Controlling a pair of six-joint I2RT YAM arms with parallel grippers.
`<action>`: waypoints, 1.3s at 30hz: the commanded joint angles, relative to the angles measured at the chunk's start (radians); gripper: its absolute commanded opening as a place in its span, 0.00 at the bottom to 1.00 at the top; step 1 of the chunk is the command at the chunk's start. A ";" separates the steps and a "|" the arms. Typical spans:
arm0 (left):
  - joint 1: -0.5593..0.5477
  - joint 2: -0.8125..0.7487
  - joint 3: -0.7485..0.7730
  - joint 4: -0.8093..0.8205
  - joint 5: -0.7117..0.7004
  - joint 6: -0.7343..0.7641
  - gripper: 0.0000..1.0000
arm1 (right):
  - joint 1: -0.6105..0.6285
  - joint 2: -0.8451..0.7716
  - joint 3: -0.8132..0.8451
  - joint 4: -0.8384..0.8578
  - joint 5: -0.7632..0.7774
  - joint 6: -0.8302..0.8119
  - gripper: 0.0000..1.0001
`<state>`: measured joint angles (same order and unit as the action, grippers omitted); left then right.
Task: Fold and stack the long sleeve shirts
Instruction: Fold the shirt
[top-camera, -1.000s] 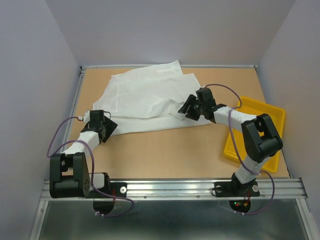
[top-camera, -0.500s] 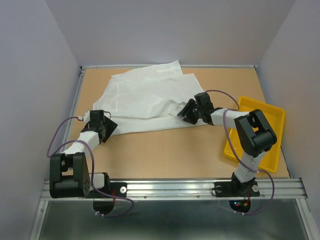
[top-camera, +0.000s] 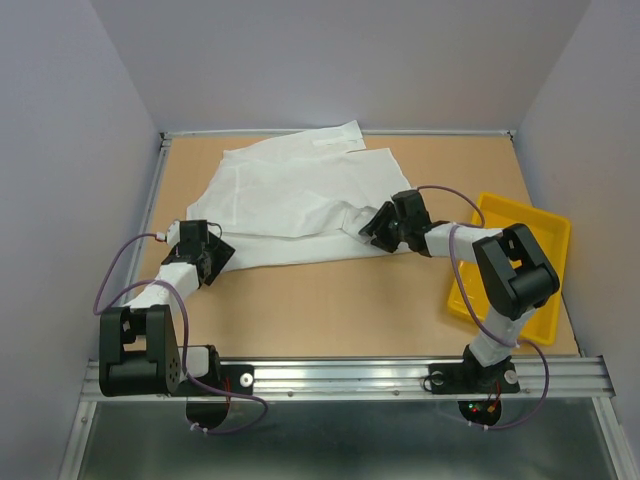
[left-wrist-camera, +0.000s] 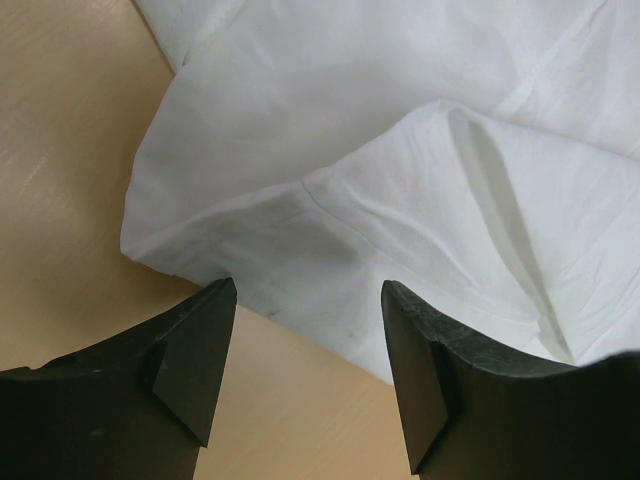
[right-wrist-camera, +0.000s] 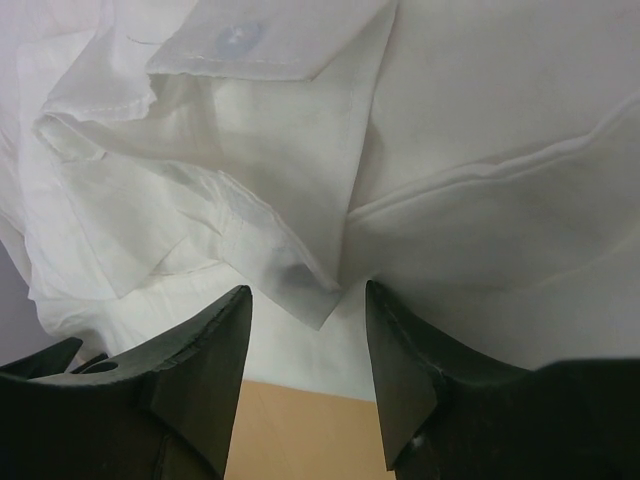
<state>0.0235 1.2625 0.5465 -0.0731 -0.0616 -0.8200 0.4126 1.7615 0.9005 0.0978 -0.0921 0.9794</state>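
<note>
A white long sleeve shirt (top-camera: 295, 200) lies spread and wrinkled across the back middle of the table. My left gripper (top-camera: 213, 258) is open and empty at the shirt's near left corner; the left wrist view shows the corner hem (left-wrist-camera: 300, 250) just ahead of the jaws. My right gripper (top-camera: 375, 226) is open and empty at the shirt's near right edge; the right wrist view shows a cuff and folded layers (right-wrist-camera: 300, 200) between and beyond the jaws, nothing gripped.
A yellow plastic tray (top-camera: 545, 235) sits at the table's right edge, partly behind my right arm. Bare wooden table (top-camera: 330, 300) lies between the shirt and the arm bases. Walls close in the back and sides.
My right gripper has moved a little down and back toward the shirt's near right edge. The left arm and the shirt have not moved.
</note>
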 joint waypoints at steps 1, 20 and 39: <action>0.007 -0.018 -0.011 -0.011 -0.020 0.010 0.72 | -0.001 0.000 0.029 0.025 0.022 -0.011 0.54; 0.006 -0.012 -0.013 -0.016 -0.044 0.010 0.72 | -0.001 -0.025 0.110 0.042 -0.023 -0.244 0.01; 0.006 -0.023 -0.008 -0.036 -0.066 0.009 0.72 | -0.044 -0.111 0.212 -0.348 0.045 -0.596 0.01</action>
<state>0.0277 1.2625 0.5465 -0.0891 -0.0967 -0.8200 0.3851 1.7054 1.0710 -0.1951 -0.0898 0.4450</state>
